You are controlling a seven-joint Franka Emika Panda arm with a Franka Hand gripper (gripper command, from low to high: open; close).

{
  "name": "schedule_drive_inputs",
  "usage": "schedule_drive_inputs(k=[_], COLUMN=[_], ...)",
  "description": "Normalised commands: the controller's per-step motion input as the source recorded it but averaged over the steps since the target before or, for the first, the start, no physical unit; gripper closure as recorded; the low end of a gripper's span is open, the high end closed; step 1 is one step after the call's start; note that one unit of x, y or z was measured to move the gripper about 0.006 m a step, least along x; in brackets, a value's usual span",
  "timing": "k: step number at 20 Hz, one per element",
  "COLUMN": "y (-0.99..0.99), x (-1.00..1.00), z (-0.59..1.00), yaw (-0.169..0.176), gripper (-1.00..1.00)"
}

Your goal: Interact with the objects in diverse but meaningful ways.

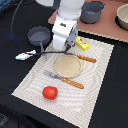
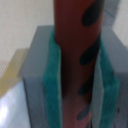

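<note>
On the placemat (image 1: 95, 70), the round plate (image 1: 67, 65) lies in the middle, with the fork (image 1: 64, 79) just in front of it, the knife (image 1: 86, 58) behind it toward the exterior view's right, and the tomato (image 1: 49, 92) nearer the front edge. The packet (image 1: 82, 44) lies at the mat's back edge. The frying pan (image 1: 39, 35) sits off the mat toward the exterior view's left, and the pot (image 1: 92, 12) stands behind on the raised board (image 1: 107, 27).
</note>
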Motion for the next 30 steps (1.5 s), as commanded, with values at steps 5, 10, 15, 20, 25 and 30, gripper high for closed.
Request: schedule_drive_inputs(k=[5, 10, 15, 20, 25, 30], y=[0.27, 0.0, 0.0, -0.02, -0.12, -0.02], x=[-0.23, -0.15, -0.29, -0.36, -0.79, -0.76], z=[-0.23, -0.13, 0.84, 1.0, 0.86, 0.38], yaw=[0.046, 0.023, -0.032, -0.006, 0.033, 0.114], gripper=[-1.0, -1.0, -1.0, -1.0, -1.0, -1.0])
